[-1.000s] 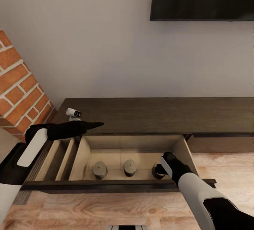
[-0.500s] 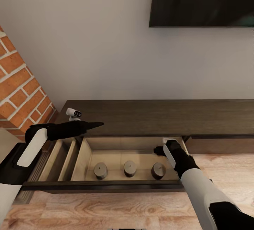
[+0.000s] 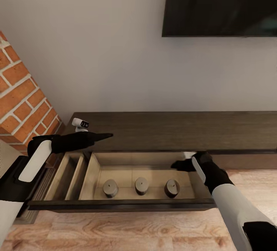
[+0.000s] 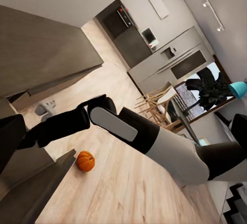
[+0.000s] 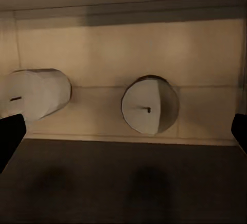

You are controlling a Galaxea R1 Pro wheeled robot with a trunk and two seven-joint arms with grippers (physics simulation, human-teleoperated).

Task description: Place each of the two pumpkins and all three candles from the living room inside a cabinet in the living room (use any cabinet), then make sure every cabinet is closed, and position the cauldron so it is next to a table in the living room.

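With your right claw [image 3: 177, 164] spread and empty above the open drawer [image 3: 115, 204], where three candles [image 3: 141, 185] stand in a row, lift clear before pushing the front shut. Your left claw [image 3: 105, 136] is spread open over the cabinet [image 3: 173, 128] top. Left wrist view reveals a pumpkin [image 4: 85, 161] on the floor.

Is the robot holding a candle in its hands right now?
No. The right gripper is open and empty above the drawer; all three candles stand inside. The left gripper's jaws are open too.
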